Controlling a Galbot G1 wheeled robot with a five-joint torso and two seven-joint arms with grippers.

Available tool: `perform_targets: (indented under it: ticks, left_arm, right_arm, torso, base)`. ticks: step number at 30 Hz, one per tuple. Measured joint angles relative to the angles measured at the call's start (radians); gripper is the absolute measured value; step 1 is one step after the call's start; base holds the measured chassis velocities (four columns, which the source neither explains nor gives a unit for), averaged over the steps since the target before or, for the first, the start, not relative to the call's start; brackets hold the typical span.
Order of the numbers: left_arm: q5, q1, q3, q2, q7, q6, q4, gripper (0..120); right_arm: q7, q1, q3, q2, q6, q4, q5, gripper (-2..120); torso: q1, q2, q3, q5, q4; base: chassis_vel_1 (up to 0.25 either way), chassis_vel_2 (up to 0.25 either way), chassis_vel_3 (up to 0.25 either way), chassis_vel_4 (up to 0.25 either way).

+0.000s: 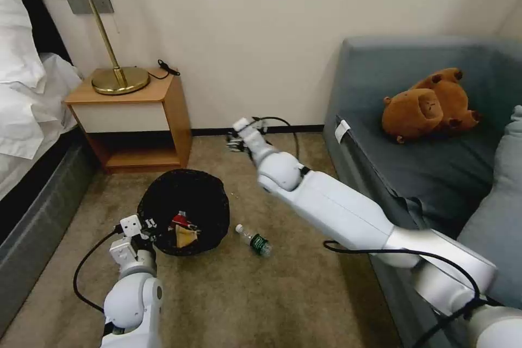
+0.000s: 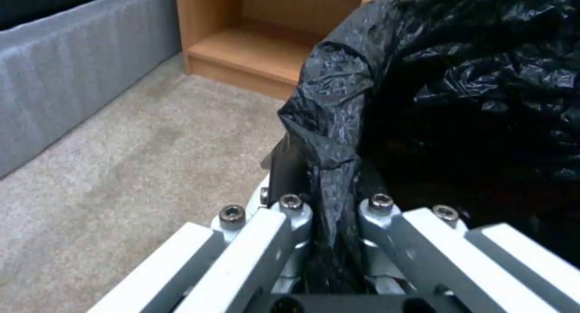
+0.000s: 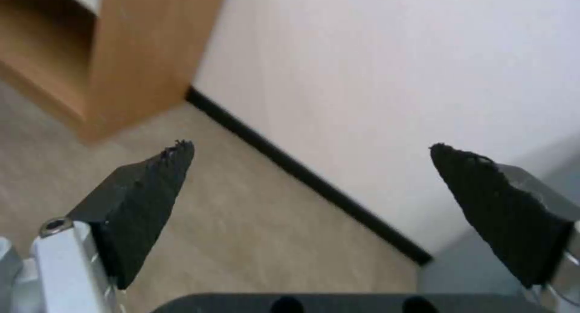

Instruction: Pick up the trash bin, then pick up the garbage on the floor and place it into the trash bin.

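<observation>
The trash bin (image 1: 183,211) is held at its near rim by the left gripper (image 1: 142,227), whose fingers (image 2: 290,168) are pinched tight on the black bag. A yellow wrapper (image 1: 185,236) and a red packet (image 1: 179,221) are seen inside the bin. Just right of the bin, a small bottle (image 1: 254,240) is lying on the floor (image 1: 261,304); the words on its green label cannot be read. Past the bin, the right gripper (image 3: 308,168) is held up near the wall (image 1: 261,38) with its fingers wide apart and nothing between them.

Trash bin (image 1: 187,196), black-bagged, above carpet (image 1: 261,293); red-and-white packet (image 1: 180,221) and yellow wrapper (image 1: 186,237) inside, possibly more. Clear green-label bottle (image 1: 254,240) lies just beside it.
</observation>
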Motion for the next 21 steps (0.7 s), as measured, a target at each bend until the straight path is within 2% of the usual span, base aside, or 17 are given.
perform_targets:
  ticks: [8,12,18,21]
  left_arm:
    - [0.001,-0.005,0.005,0.0,0.0,0.002,0.002,3]
    - [0.004,-0.003,0.005,0.0,0.0,0.003,0.002,3]
    - [0.007,0.007,0.005,0.0,0.0,0.002,0.0,3]
    - [0.009,0.01,0.006,0.0,0.0,0.001,-0.002,3]
  right_arm:
    - [-0.061,-0.184,0.128,-0.032,0.038,0.006,-0.069,100]
    - [-0.101,-0.228,0.156,-0.028,0.059,-0.001,-0.117,100]
    - [-0.209,-0.288,0.179,-0.031,0.082,-0.008,-0.134,100]
    - [-0.282,-0.291,0.18,-0.027,0.098,-0.022,-0.097,100]
  torso:
    - [0.0,0.0,0.0,-0.0001,-0.0001]
    - [0.0,0.0,0.0,-0.0002,0.0001]
    - [0.0,0.0,0.0,-0.0003,0.0001]
    - [0.0,0.0,0.0,-0.0003,0.0001]
  base:
    - [0.0,0.0,0.0,0.0]
    - [0.0,0.0,0.0,0.0]
    - [0.0,0.0,0.0,0.0]
    - [0.0,0.0,0.0,0.0]
